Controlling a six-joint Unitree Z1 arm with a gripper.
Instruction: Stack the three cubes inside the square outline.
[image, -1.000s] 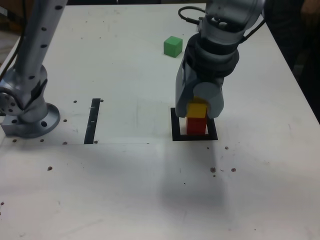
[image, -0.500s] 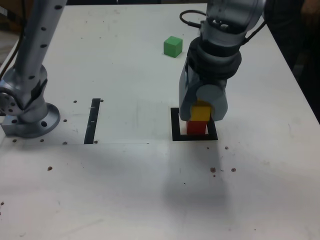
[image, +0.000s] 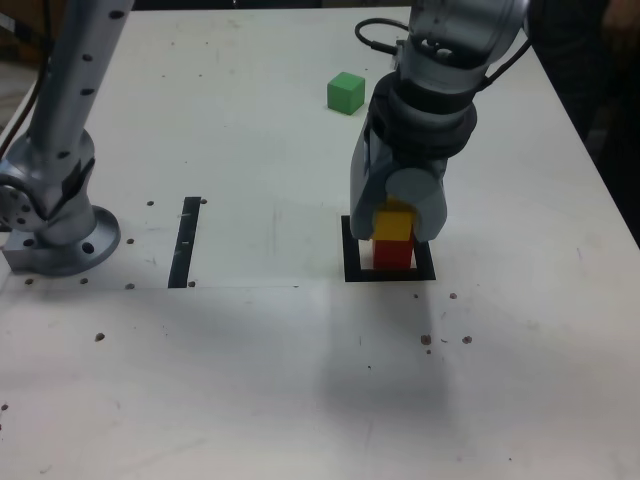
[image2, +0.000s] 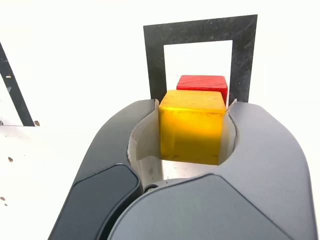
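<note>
The gripper (image2: 193, 112) is clamped on the yellow cube (image2: 192, 127), holding it level above the red cube (image: 391, 256). The red cube rests inside the square outline (image: 354, 273) (black, with a pale centre). In the exterior view, the green cube (image: 346, 93) sits apart, toward the tabletop's (image: 230, 400) far edge, and the black strip (image: 184, 243) lies to the outline's left.

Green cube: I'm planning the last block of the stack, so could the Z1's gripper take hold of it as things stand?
Probably not yet: the gripper is closed on the yellow cube. Otherwise, nothing appears to crowd the green cube.
</note>
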